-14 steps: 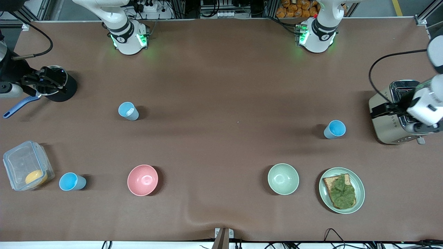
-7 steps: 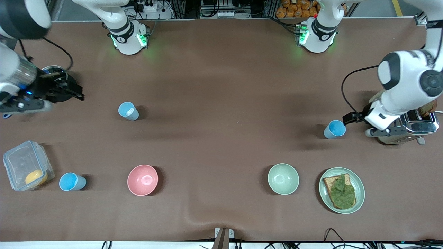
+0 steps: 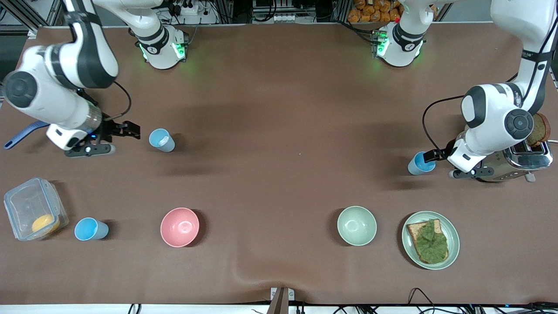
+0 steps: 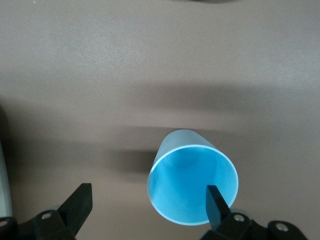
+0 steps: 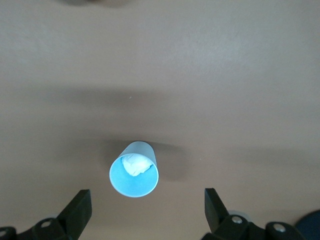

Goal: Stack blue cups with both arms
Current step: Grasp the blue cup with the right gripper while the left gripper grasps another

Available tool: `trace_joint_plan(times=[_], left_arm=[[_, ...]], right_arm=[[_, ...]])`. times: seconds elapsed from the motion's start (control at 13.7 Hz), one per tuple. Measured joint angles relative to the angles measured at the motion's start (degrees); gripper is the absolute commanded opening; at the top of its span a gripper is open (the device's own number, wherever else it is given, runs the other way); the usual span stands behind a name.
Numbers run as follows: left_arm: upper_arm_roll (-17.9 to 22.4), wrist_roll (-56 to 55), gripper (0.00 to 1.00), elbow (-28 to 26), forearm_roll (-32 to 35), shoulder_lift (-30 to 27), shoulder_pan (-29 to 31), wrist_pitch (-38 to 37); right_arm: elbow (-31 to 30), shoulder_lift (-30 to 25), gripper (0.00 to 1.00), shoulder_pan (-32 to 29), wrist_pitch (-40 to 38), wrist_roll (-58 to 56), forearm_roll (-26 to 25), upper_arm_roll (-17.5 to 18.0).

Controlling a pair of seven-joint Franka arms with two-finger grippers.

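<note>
Three blue cups stand upright on the brown table. One cup (image 3: 161,140) toward the right arm's end has a white crumpled bit inside; it also shows in the right wrist view (image 5: 134,170). My right gripper (image 3: 130,131) is open beside it, apart from it, and shows in its own view (image 5: 147,209). A second cup (image 3: 421,163) stands next to the toaster. My left gripper (image 3: 433,155) is open at its rim; in the left wrist view (image 4: 147,205) one fingertip (image 4: 216,204) overlaps the cup's (image 4: 192,182) mouth. The third cup (image 3: 90,229) stands near the front camera.
A pink bowl (image 3: 179,226), a pale green bowl (image 3: 356,225) and a plate with toast and lettuce (image 3: 430,240) stand near the front camera. A toaster (image 3: 514,161) is under the left arm. A clear container (image 3: 32,209) sits beside the third cup. A blue handle (image 3: 19,135) lies under the right arm.
Both arms have swung in. The right gripper moved from the black pot to beside the cup with the white bit. The left gripper moved from the toaster to the second cup's rim.
</note>
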Motion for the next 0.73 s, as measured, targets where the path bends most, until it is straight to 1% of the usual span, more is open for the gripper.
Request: trace_joint_plan(times=[0.22,0.29,0.36,0.44,0.51,0.66,0.73], left_arm=[[0.0,0.0,1.00,0.1,0.0,1.4,0.2,1.0],[0.0,0.0,0.93,0.1,0.0,1.7,0.4,1.1],[0.0,0.1,0.81,0.1,0.0,2.0,0.6,1.1],[0.0,0.1,0.65,0.1,0.0,2.4,0.7,1.1],[0.0,0.1,0.51,0.1,0.0,2.7,0.7,1.1],[-0.1,0.1,0.20,0.2,0.0,3.2,0.6,1.2],[-0.1,0.0,0.02,0.3,0.0,3.4,0.6,1.2]], right_arm=[[-6.8,1.6,1.00,0.0,9.1,0.0,0.0,0.0],[-8.0,2.5,1.00,0.0,10.8,0.0,0.0,0.0],[-8.8,3.2,1.00,0.0,11.8,0.0,0.0,0.0],[-9.4,4.0,1.00,0.0,12.7,0.0,0.0,0.0],[-9.9,4.6,1.00,0.0,13.6,0.0,0.0,0.0],[-11.2,5.4,1.00,0.0,15.6,0.0,0.0,0.0],[-11.7,5.6,1.00,0.0,16.2,0.0,0.0,0.0]])
